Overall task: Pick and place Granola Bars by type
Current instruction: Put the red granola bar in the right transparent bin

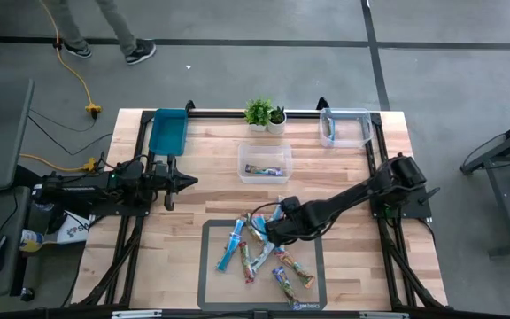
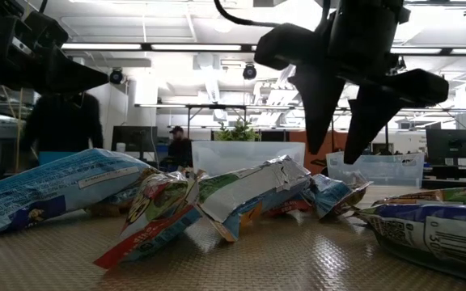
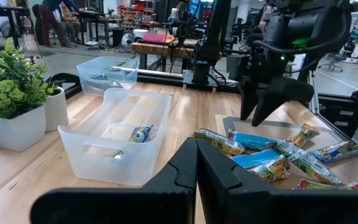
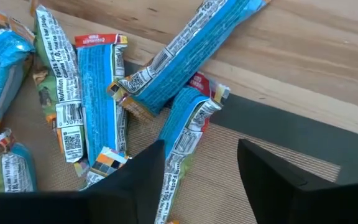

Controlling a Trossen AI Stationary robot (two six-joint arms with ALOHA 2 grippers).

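Note:
Several granola bars (image 1: 259,252) lie heaped on a dark-edged mat (image 1: 209,266) near the table's front edge, mostly light blue, some with green or red wrappers (image 2: 209,202). My right gripper (image 1: 273,232) hangs open just above the heap's far right part, pointing steeply down. In the right wrist view a blue bar with a red end (image 4: 188,124) lies below the gap between its fingers (image 4: 204,180). It touches nothing. My left gripper (image 1: 189,182) waits shut at the table's left, pointing level toward the right (image 3: 196,168).
A clear bin (image 1: 265,162) at mid table holds one bar (image 3: 140,133). A blue tray (image 1: 167,131) stands far left and another clear bin (image 1: 343,127) far right. Two small potted plants (image 1: 264,115) stand at the far edge. A person's legs (image 1: 104,35) show beyond the table.

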